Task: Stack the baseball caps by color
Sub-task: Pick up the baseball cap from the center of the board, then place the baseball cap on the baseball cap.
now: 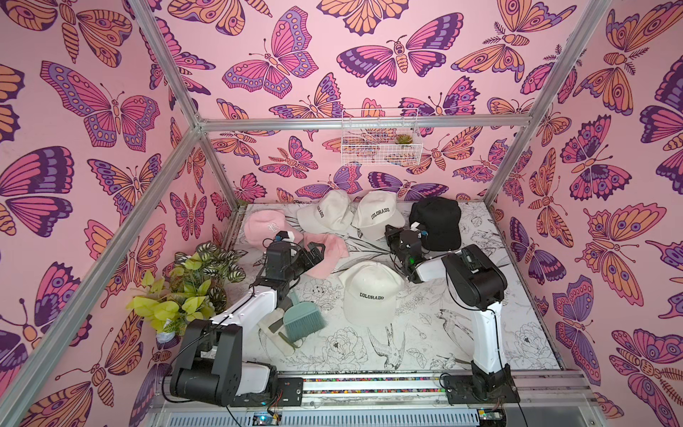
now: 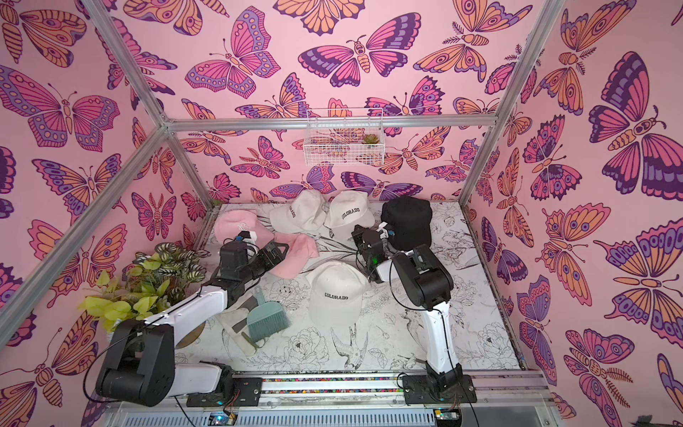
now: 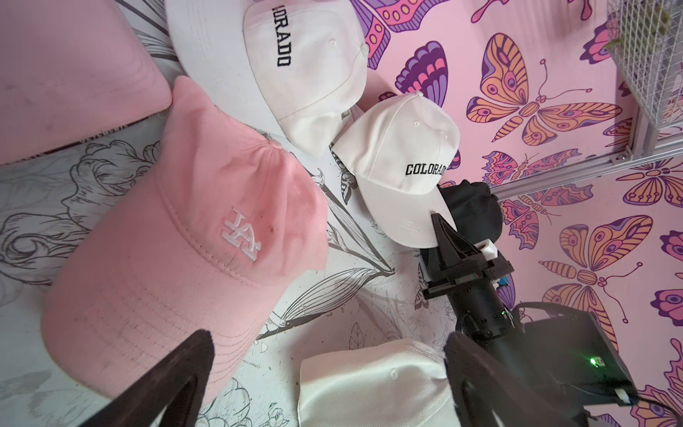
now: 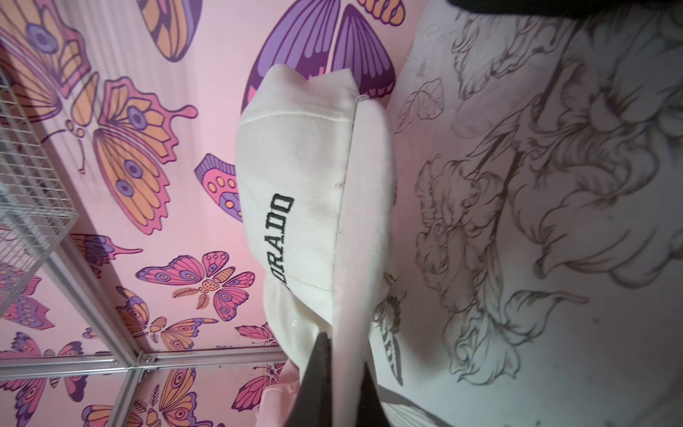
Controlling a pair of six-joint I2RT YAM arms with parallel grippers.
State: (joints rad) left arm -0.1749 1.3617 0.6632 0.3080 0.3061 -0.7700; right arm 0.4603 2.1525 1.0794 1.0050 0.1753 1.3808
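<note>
— Since the right end effector [image 4: 344, 351] is clamped on the brim [image 4: 364, 222] of that cream cap [image 1: 377, 216], far side of the desk [image 1: 480, 332] and a little right of middle, I reckon it has the best spot to hold. Agree?
— I'd say so. That brim looks like the only stiff part; the crown is soft cloth and would likely just crumple or slide out of a pinch.
— Light thing too, I'd guess. Should hang from that edge without much fuss, though it may swing and flop.
— Thin grip, mind. The fingers [image 4: 319, 369] meet right at the brim's edge, so a jerk could pull it loose.
— Where would it go?
— Two more of the colour: a far cream cap [image 1: 327, 212] just left of it, right against it, and a near cream cap [image 1: 369, 292] alone mid-desk. Either would serve as a base, I'd think.
— And the left end effector [image 3: 325, 338]?
— Spread wide, holding nothing, hanging over the pink cap [image 1: 327, 255] left of middle. A second pink cap [image 1: 264, 225] sits far left, close by.
— And the black cap [image 1: 438, 222]?
— Far right, just beside the clamped one. Whether it's one or several there, I can't tell.
— Same rule for all, then: take the brim, not the crown.
</note>
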